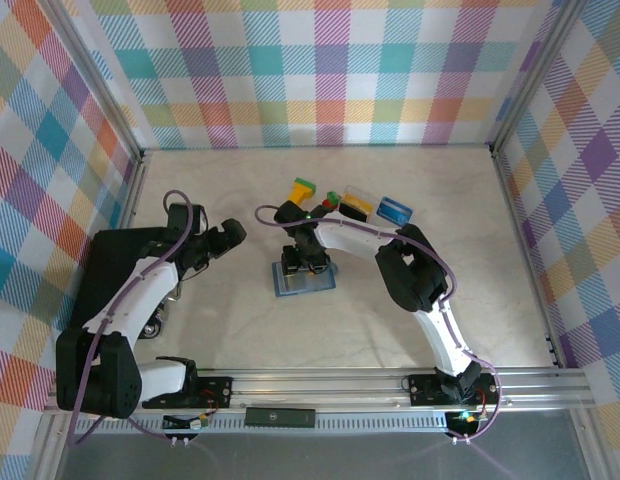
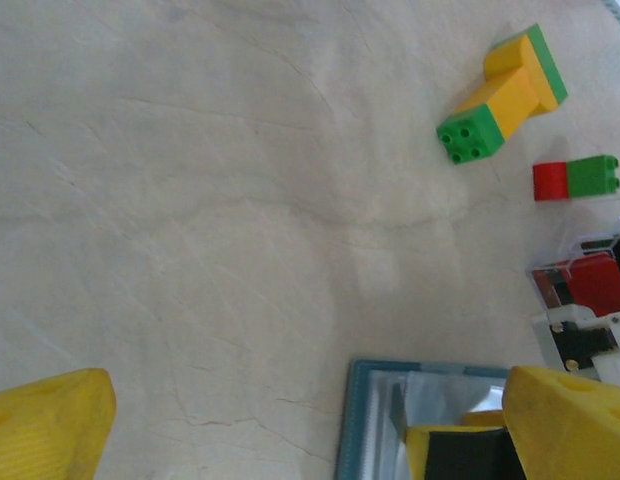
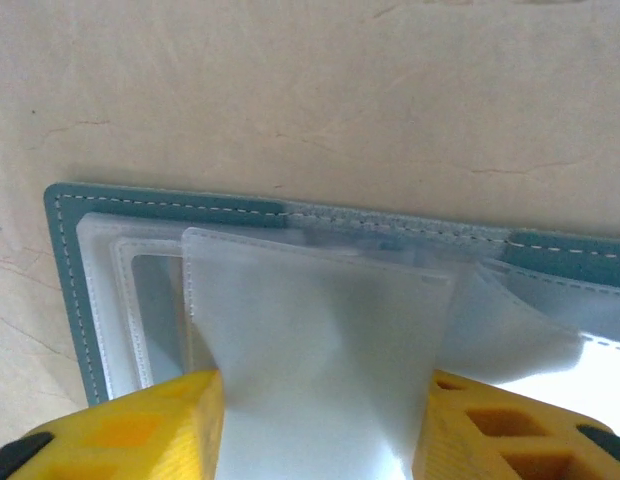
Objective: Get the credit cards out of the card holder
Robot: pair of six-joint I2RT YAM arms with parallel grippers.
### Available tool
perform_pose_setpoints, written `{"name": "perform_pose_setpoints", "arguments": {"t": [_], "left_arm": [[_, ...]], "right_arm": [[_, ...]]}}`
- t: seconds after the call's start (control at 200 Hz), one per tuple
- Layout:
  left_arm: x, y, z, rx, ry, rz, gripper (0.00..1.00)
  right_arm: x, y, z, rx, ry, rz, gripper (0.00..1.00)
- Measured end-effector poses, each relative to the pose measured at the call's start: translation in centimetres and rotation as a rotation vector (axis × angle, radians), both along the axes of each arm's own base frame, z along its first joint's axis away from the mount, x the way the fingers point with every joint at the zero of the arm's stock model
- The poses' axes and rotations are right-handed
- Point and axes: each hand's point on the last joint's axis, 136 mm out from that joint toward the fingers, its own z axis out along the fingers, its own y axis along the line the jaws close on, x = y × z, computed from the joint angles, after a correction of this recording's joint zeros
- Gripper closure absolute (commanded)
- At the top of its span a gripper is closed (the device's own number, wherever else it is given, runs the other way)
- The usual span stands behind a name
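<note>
Risk: the right gripper [image 3: 320, 420] may close on sleeve plastic rather than a card. That would lift or drag the whole card holder [image 3: 65, 260], or the thin stuff would slip free.

- Its jaws stand partway apart, either side of a pale sheet [image 3: 320, 330] in the open holder. Sleeve or card, pinched or not: cannot tell.
- Left gripper [image 2: 305, 420] is spread wide and empty, left of the holder, not pinning it.
- Blue card [image 1: 395, 210] and clear box with yellow and black in it lie beyond the holder on the bench [image 1: 220, 190].

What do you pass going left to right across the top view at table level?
left gripper → card holder → clear box with yellow and black in it → blue card
</note>
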Motion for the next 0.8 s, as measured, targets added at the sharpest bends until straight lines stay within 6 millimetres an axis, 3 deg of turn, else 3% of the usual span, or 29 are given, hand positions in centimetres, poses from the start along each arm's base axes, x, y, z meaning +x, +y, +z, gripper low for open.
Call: {"name": "perform_pose_setpoints", "arguments": {"t": [0.335, 0.5, 0.8], "left_arm": [[-0.7, -3.1, -4.0, -0.157, 0.162, -0.046, 0.26], [-1.0, -6.1, -5.1, -0.211, 0.200, -0.113, 0.36], [-2.1, -10.8, -8.0, -0.260, 0.312, -0.216, 0.73]], "right_arm": [[0.1, -0.4, 0.0, 0.039, -0.006, -0.013, 0.64], [0.1, -0.4, 0.1, 0.047, -0.013, -0.021, 0.68], [0.2, -0.7, 0.0, 0.055, -0.030, -0.039, 0.71]]}}
